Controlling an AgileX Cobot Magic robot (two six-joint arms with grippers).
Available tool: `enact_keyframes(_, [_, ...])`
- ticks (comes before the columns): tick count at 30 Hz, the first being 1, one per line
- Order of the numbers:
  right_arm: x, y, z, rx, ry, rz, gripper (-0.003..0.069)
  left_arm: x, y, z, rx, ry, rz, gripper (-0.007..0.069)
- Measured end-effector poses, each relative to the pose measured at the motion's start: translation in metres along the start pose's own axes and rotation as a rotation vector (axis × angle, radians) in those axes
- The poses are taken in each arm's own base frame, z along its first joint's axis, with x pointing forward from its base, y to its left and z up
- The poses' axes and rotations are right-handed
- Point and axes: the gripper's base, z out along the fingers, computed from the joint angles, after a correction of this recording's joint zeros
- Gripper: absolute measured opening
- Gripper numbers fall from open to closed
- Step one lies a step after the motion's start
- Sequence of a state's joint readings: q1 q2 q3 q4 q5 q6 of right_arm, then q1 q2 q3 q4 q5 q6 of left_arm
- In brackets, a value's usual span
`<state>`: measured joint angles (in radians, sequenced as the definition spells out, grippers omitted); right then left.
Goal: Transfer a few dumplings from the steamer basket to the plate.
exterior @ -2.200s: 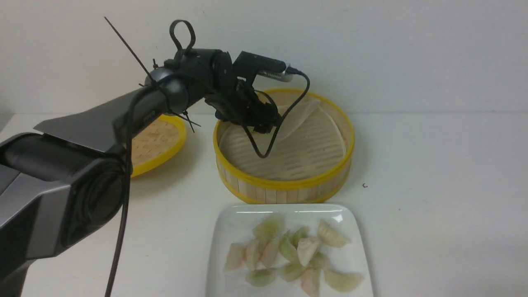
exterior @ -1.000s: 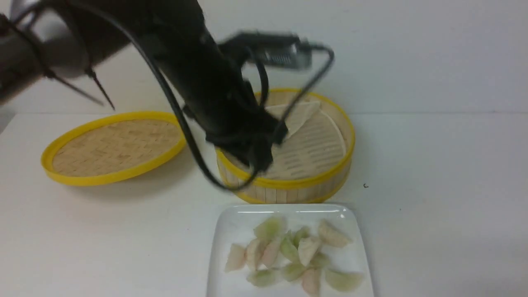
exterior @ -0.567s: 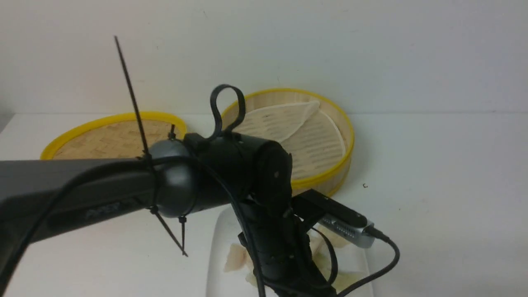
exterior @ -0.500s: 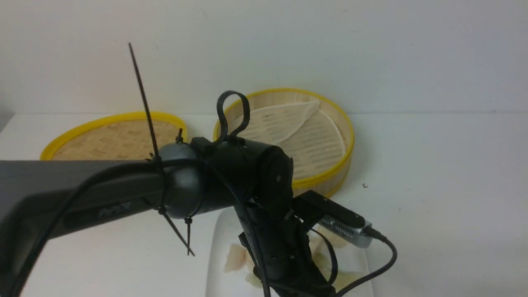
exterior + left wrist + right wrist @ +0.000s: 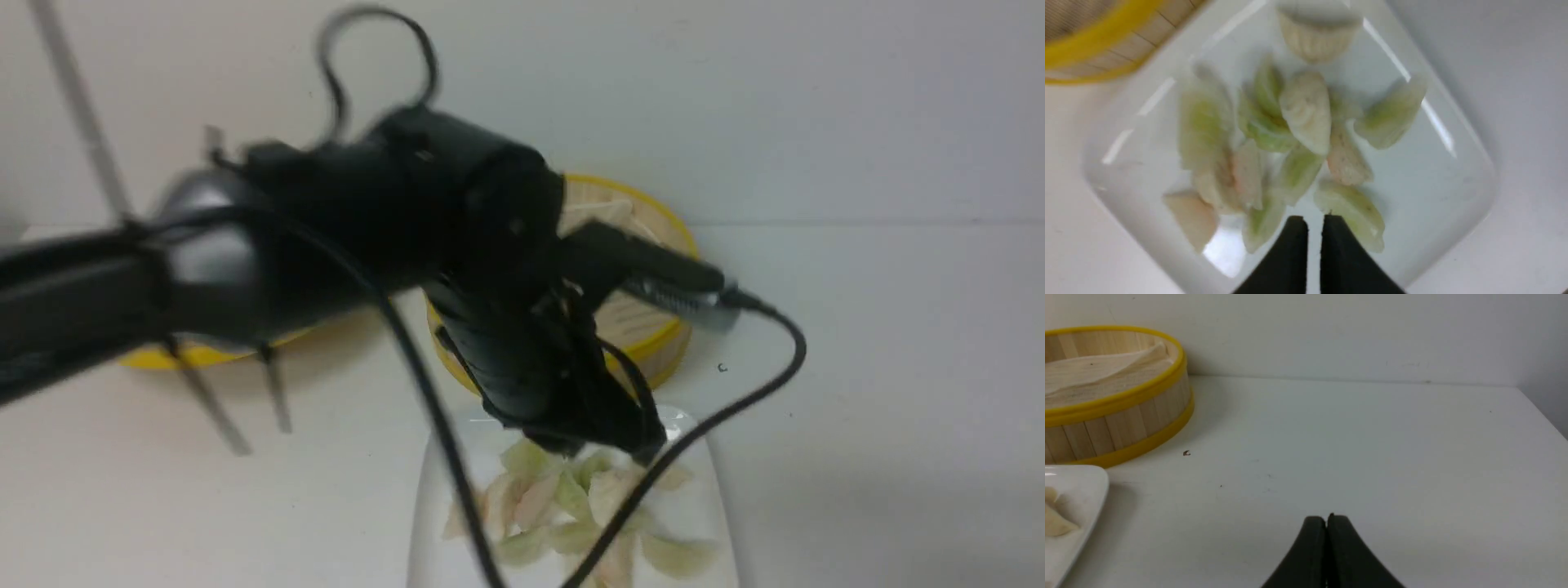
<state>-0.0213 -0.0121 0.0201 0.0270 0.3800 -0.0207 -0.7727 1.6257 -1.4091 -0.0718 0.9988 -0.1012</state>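
Right now my left arm fills the middle of the front view, blurred, with its gripper hanging over the far edge of the plate. From the left wrist camera I see the two black fingers almost together, only a thin slit between their tips, and nothing held in that slit. Directly ahead of the fingertips lie the dumplings, a loose heap of pale green and cream crescents on the white square plate. One green dumpling sits just beside one fingertip; I cannot tell if it touches. Several in the heap overlap, and a cream one lies across the top of two green ones. One more pleated cream dumpling lies beyond the heap, near the plate's rim, apart from the rest.

Past the plate, beyond the fingers, is the basket, its yellow rim and bamboo slats close to the plate's corner. In the front view the basket is mostly hidden behind my arm, and a yellow-rimmed lid shows beside it.

My right gripper rests low over the bare table, fingers pressed together with nothing between them. The basket and a corner of the plate lie well away to one side of it.
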Motion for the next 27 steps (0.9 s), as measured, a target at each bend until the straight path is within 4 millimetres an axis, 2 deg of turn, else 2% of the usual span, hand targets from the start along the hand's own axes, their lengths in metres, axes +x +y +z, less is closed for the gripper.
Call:
enact_keyframes(1, [0.0, 0.0, 0.0, 0.0, 0.0, 0.0, -0.0013, 0.0, 0.0, -0.005, 0.0, -0.015, 0.0, 0.0022])
enact_keyframes(4, [0.0, 0.0, 0.0, 0.0, 0.0, 0.0, -0.0013, 0.02, 0.002, -0.083, 0.002, -0.308, -0.016, -0.0006])
enact_keyframes(5, [0.0, 0.0, 0.0, 0.0, 0.0, 0.0, -0.0013, 0.026, 0.003, -0.093, 0.006, -0.354, -0.016, -0.0006])
enact_keyframes(7, [0.0, 0.0, 0.0, 0.0, 0.0, 0.0, -0.0013, 0.051, 0.006, -0.119, 0.01, -0.508, -0.016, -0.0006])
enact_keyframes(8, [0.0, 0.0, 0.0, 0.0, 0.0, 0.0, -0.0013, 0.055, 0.007, -0.122, 0.012, -0.534, -0.015, -0.0006])
enact_keyframes(9, [0.0, 0.0, 0.0, 0.0, 0.0, 0.0, -0.0013, 0.077, 0.01, -0.131, 0.026, -0.645, -0.011, -0.0006])
enact_keyframes(11, [0.0, 0.0, 0.0, 0.0, 0.0, 0.0, -0.0013, 0.096, 0.012, -0.137, 0.043, -0.736, -0.008, -0.0006])
enact_keyframes(17, [0.0, 0.0, 0.0, 0.0, 0.0, 0.0, -0.0013, 0.156, 0.02, -0.131, 0.101, -1.056, 0.011, -0.0006])
enact_keyframes(23, [0.0, 0.0, 0.0, 0.0, 0.0, 0.0, -0.0013, 0.193, 0.025, -0.133, 0.127, -1.215, 0.025, -0.0006])
enact_keyframes(27, [0.0, 0.0, 0.0, 0.0, 0.0, 0.0, -0.0013, 0.2, 0.026, -0.13, 0.112, -1.232, 0.051, -0.0006])
